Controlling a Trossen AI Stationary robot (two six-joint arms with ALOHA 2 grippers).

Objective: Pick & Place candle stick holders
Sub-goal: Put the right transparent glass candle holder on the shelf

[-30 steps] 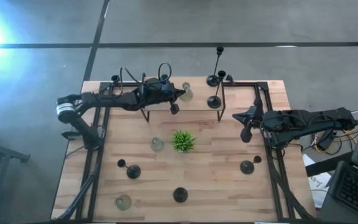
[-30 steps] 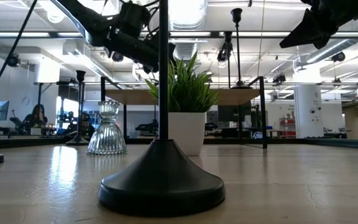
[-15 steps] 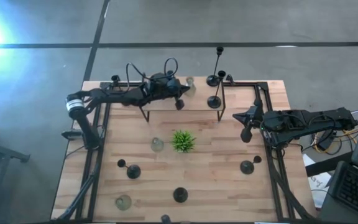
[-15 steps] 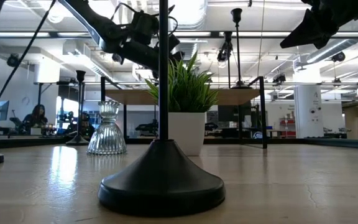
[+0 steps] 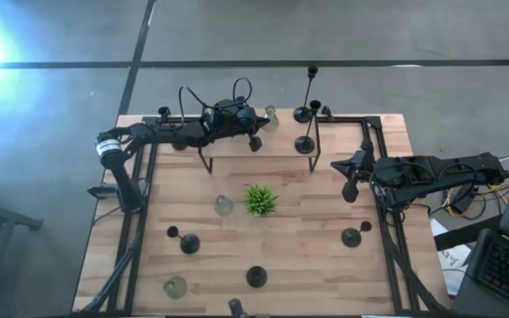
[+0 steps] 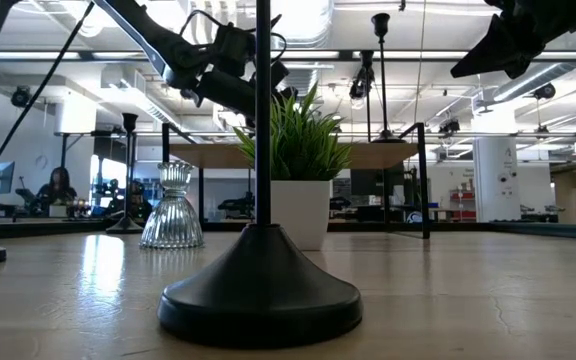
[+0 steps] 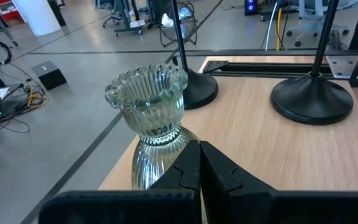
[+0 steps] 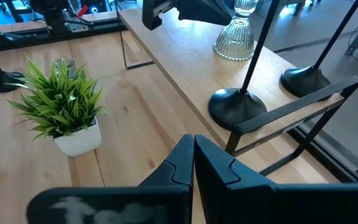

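Left gripper (image 5: 254,141) is over the far raised shelf (image 5: 281,146), fingers together and holding nothing, tips just short of the glass holder (image 7: 148,118) at the shelf's far edge. Two black holders (image 7: 309,96) stand to the right of the glass on the same shelf, near but apart.

Right gripper (image 5: 350,187) waits at the table's right side, fingers together, empty.

Judgement: the step in hand is the approach to the glass holder. To do it well, the fingers must part before advancing, straddle the narrow waist below the flared rim, and close there. The ribbed glass may slip. It stands close to the edge, so a push with closed tips could send it off.
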